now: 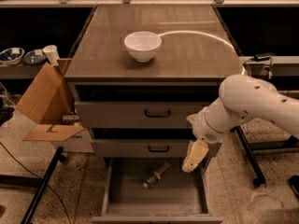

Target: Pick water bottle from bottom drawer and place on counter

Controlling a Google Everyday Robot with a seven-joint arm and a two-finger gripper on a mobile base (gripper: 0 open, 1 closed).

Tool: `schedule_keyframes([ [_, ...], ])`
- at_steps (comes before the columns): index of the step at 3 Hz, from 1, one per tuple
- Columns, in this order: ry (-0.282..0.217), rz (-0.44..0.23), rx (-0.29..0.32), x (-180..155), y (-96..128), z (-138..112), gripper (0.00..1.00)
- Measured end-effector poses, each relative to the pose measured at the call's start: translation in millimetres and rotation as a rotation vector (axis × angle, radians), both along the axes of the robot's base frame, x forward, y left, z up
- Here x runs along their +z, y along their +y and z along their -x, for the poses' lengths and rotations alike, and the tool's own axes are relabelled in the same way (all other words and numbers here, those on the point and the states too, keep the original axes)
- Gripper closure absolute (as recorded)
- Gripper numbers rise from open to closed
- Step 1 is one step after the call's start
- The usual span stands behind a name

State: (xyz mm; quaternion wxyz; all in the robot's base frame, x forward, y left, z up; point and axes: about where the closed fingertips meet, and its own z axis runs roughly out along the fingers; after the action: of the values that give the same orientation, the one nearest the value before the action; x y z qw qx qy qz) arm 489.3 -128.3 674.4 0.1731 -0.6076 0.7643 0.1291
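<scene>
Cardboard box, one, flaps open, sits on the floor at left. Right of it stands a grey cabinet of three drawers: two upper drawers with black handles, and the bottom drawer pulled open toward the near side. One white bowl rests on the counter. One water bottle lies slanted on its side in the bottom drawer. From the right, one white arm bends down and leftward. Its gripper hangs over the drawer's far right corner, near the bottle but apart from it. The gripper is fully parted.

White bowl on glossy counter; gripper low, above open bottom drawer.
</scene>
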Motion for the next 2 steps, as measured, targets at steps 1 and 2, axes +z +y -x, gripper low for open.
schedule_keyframes([
  [1,0.043,-0.038,-0.005,-44.8,0.1,7.2,0.00],
  [2,0.091,-0.077,0.006,-104.8,18.4,17.5,0.00],
])
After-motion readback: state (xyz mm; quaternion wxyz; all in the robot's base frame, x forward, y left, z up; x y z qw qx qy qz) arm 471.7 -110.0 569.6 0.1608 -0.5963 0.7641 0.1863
